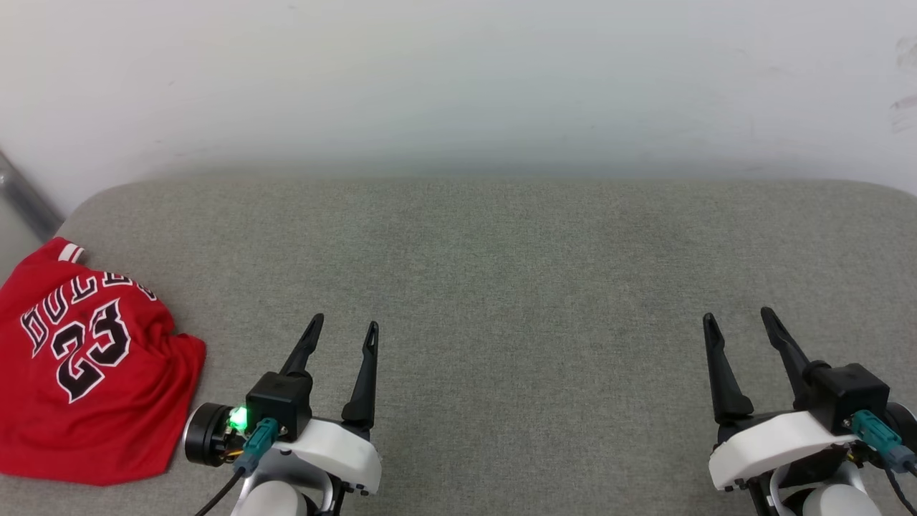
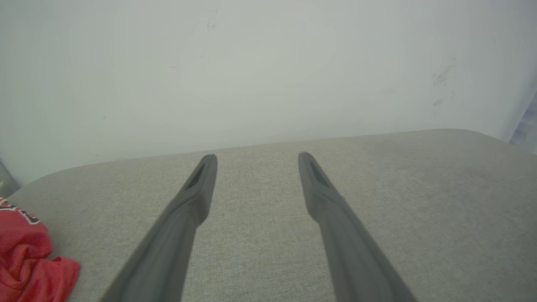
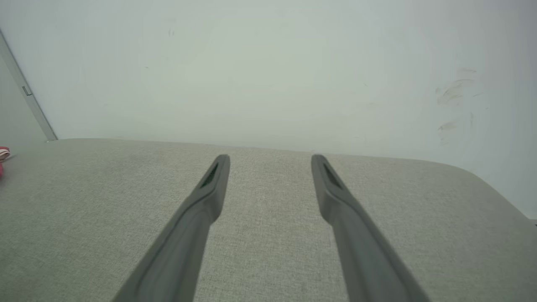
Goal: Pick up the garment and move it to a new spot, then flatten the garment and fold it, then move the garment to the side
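The left claw [image 1: 344,322] stands wide with nothing between its fingers, held well above the grey cushion [image 1: 501,287]; the right claw [image 1: 737,314] is just as wide and just as empty, well apart on the other side. The shirt [image 1: 93,373] lies in a loose heap near the left claw, on its outer side, at the cushion's left end, with the number 23 facing up and a striped sleeve edge at its far corner. Whether part of it hangs over the side cannot be told.

It looks light, thin and limp, likely a little slick; it should bunch and drape rather than keep any shape, so a pinch on one layer may slip. The raised folds along its near right edge seem the easiest hold for the left claw; the collar or shoulders would suit better for spreading it.

The cushion's middle and right are bare, giving plenty of room to lay it flat; the wall [image 1: 458,86] closes the far edge, and the corners are rounded.
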You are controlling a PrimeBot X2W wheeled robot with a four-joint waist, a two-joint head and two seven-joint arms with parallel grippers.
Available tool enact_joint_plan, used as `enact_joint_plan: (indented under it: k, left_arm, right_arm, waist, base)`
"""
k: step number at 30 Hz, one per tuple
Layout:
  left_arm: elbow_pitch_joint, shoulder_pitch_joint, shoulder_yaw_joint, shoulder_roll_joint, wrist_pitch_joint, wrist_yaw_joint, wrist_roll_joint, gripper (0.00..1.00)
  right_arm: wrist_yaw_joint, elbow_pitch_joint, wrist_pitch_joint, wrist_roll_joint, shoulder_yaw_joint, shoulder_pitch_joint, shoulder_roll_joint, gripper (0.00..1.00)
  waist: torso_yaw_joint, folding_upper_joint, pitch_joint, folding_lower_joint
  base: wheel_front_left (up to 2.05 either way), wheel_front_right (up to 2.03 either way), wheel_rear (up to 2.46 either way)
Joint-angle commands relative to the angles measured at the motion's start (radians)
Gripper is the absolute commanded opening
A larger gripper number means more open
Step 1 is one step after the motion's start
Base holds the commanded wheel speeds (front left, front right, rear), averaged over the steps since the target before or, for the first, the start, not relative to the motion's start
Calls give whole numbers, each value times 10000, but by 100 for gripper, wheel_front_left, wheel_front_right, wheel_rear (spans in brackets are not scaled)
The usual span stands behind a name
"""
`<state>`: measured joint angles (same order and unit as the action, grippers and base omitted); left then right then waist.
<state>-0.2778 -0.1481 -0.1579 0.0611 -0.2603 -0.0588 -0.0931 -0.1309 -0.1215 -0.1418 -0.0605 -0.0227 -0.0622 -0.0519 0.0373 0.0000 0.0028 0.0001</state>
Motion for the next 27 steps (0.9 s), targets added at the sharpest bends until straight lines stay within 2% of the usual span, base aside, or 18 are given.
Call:
enact_joint_plan:
  k: [1, 17, 21, 27]
  left_arm:
    - [-27, -84, 22, -4, -75, -19, 26, 100]
    - [-280, -115, 141, -85, -54, -192, -156, 100]
    - [-334, -153, 195, -92, -54, -222, -238, 100]
    - [-411, -220, 403, -104, -54, -195, -457, 100]
  right_arm:
    - [3, -14, -68, 43, 3, -33, 27, 100]
    - [3, -141, -169, -160, -37, -15, 27, 100]
    - [3, -53, -176, -153, 28, 6, 27, 100]
    - [3, 28, -109, -182, 212, -10, 27, 100]
  waist:
    - [0, 0, 0, -1]
    - [162, 0, -18, -1]
    - [415, 0, -17, -1]
    - [1155, 0, 35, -1]
  base:
    - [0, 0, 0]
    - [0, 0, 0]
    - [0, 0, 0]
    - [0, 0, 0]
